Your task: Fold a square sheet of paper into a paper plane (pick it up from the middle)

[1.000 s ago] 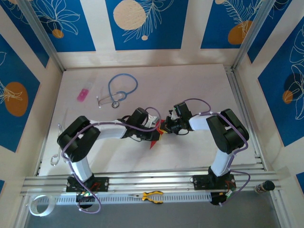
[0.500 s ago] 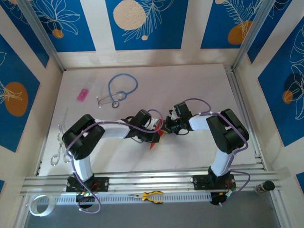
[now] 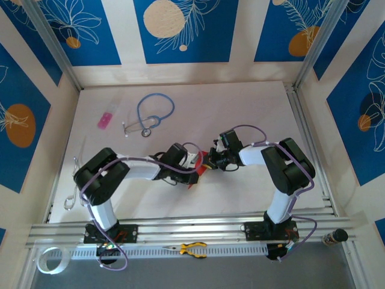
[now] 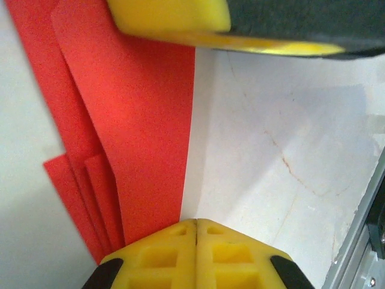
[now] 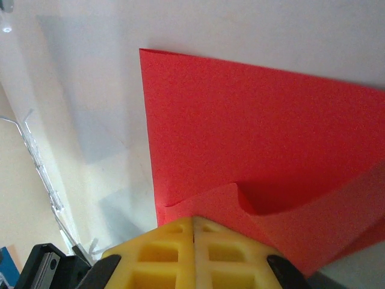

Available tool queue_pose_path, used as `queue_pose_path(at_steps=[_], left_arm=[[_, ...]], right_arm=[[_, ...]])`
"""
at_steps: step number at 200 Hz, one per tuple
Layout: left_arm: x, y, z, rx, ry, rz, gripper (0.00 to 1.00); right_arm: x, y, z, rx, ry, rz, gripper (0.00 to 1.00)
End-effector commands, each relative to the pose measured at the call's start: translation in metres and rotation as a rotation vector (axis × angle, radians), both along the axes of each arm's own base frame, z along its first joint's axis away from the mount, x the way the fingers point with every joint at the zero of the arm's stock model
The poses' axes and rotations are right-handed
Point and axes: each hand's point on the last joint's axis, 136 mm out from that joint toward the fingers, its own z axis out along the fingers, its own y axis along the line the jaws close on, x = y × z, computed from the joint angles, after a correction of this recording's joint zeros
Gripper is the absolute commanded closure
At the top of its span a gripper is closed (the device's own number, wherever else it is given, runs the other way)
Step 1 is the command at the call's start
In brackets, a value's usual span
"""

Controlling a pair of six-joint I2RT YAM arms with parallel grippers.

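the overhead view is bright and evenly lit from above, without glare; the arms lay only faint, soft-edged shadows on the pale tabletop [image 3: 240, 108]. in the left wrist view the red paper [image 4: 138, 120] looks saturated and grainy, the left fingers [image 4: 162, 259] are blurred at the bottom edge, and soft grey shadow patches lie on the tabletop. in the right wrist view the right fingers [image 5: 168, 253] are soft too, and a dark shadow sits under the paper's lifted fold.
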Motion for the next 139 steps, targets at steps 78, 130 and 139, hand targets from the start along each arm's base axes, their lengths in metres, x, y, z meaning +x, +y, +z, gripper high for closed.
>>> queue_pose_path(at_steps=[78,130,139], left_arm=[[-0.060,0.062,-0.029,0.193,0.119,-0.046,0.96],[-0.065,0.076,-0.017,0.211,0.079,-0.042,0.98],[-0.063,0.074,-0.009,0.193,0.052,-0.039,0.98]], right_arm=[[-0.017,-0.028,-0.037,-0.164,0.111,-0.057,0.94],[-0.016,-0.027,-0.034,-0.160,0.106,-0.055,0.94],[-0.016,-0.026,-0.033,-0.159,0.105,-0.054,0.94]])
